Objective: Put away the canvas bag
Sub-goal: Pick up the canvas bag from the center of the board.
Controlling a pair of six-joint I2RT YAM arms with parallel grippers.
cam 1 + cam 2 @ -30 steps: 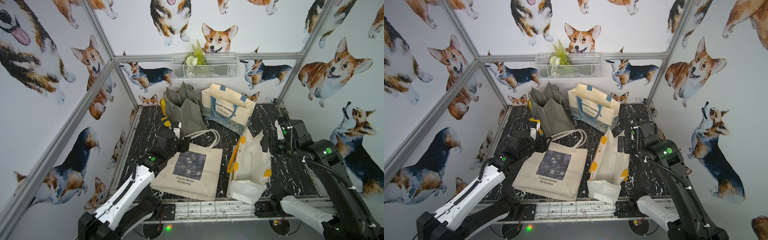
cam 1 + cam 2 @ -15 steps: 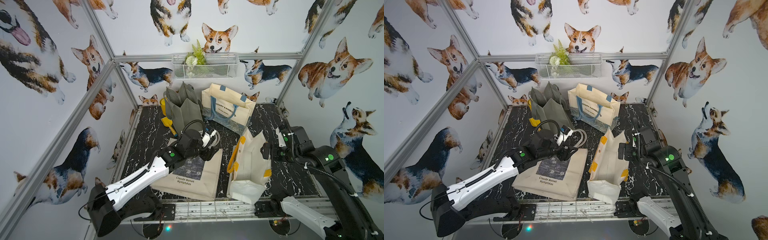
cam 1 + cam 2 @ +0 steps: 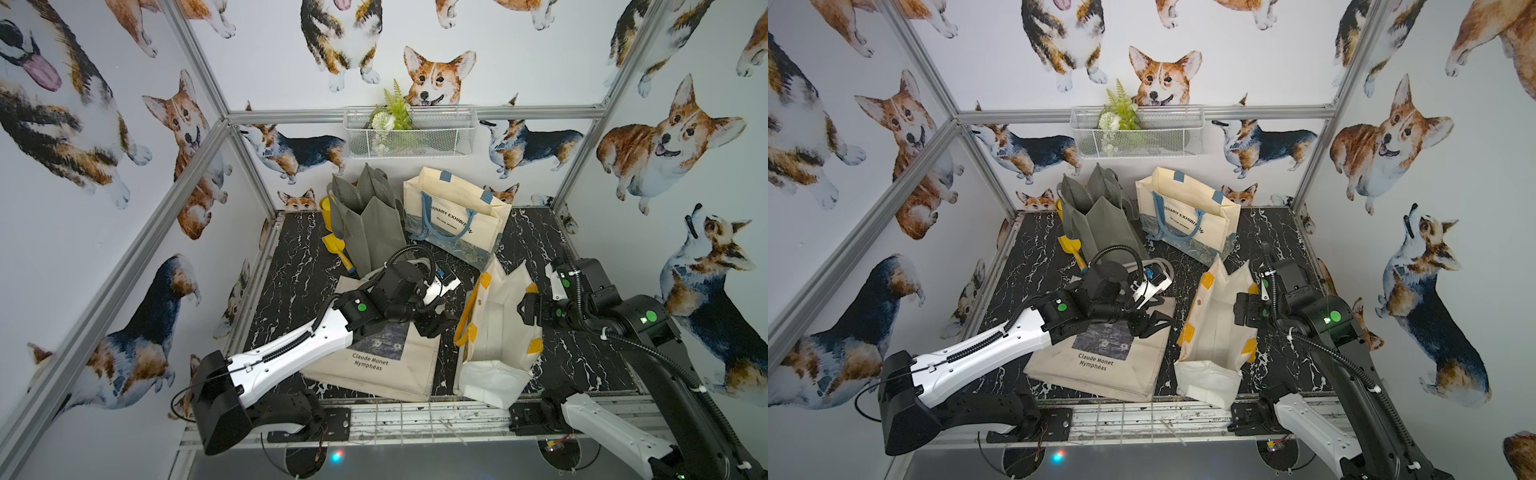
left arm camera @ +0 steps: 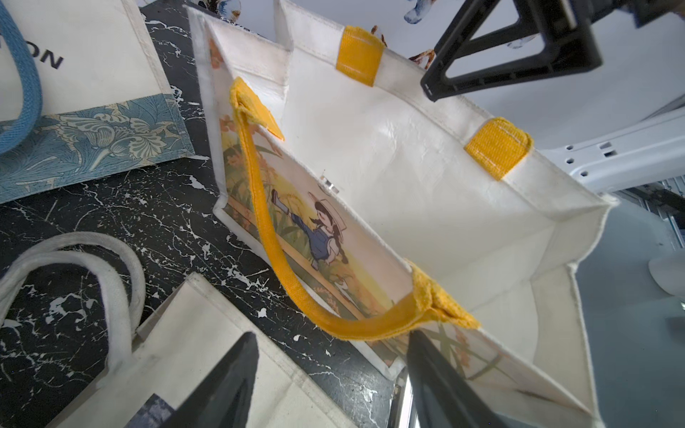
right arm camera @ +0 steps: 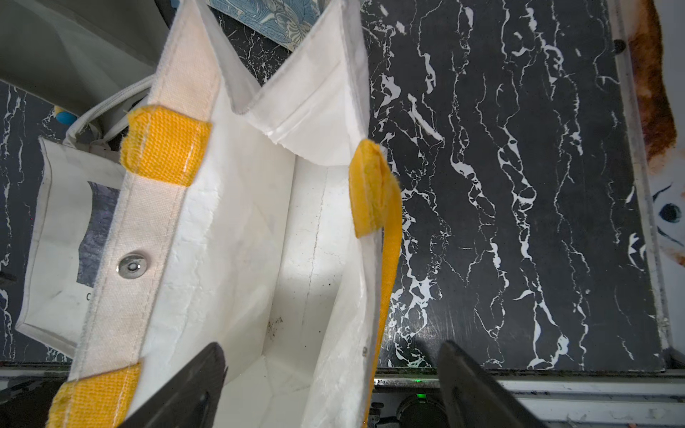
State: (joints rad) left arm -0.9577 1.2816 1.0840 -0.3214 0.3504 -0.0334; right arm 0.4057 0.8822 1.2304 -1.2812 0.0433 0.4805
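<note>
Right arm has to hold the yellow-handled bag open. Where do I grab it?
Grip the top edge of the wall nearest the right gripper, coming straight down from above. The yellow-handled bag stands with its mouth open upward, so that thin edge slots between the open jaws, which straddle it.

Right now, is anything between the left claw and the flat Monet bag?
Nothing visible. The left gripper is open high above the top corner of the Monet bag, beside the yellow-handled bag.
</note>
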